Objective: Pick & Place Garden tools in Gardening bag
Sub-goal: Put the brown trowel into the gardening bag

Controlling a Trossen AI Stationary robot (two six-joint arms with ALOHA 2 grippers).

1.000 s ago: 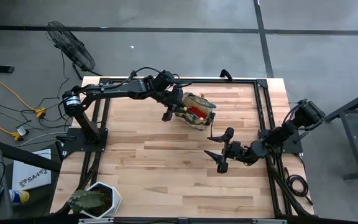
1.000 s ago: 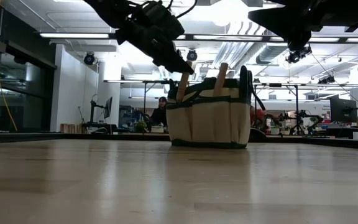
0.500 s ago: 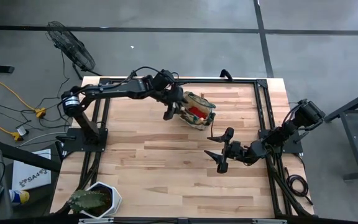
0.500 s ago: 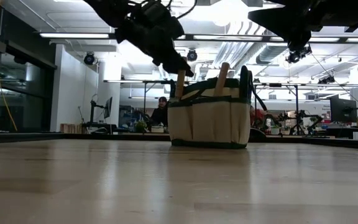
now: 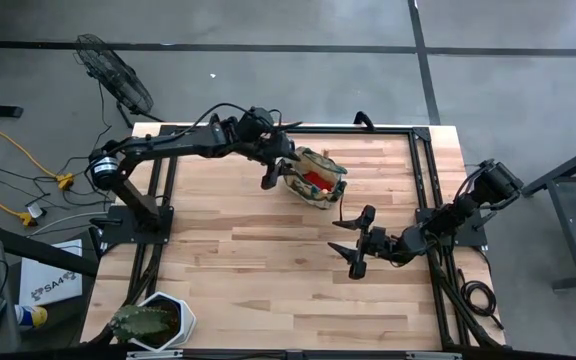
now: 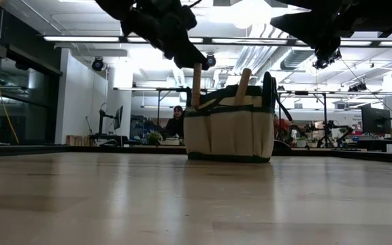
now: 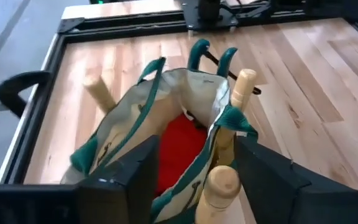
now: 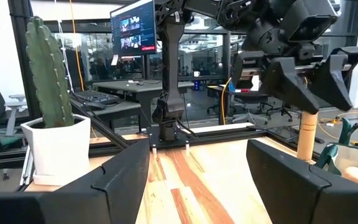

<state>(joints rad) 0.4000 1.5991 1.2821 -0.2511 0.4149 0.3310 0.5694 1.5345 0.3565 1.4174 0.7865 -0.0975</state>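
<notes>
Wooden handle (image 7: 219, 184) stands between open left jaws.

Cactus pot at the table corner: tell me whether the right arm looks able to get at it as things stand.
Probably yes. The right claw hangs open over bare wood, and nothing stands between it and the cactus pot. The gardening bag and the left claw sit well off that line. Whether the arm stretches that far is unclear.

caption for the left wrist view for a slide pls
Left end effector open above the gardening bag, a wooden tool handle just below it in a side pocket, a red lump inside.
</notes>
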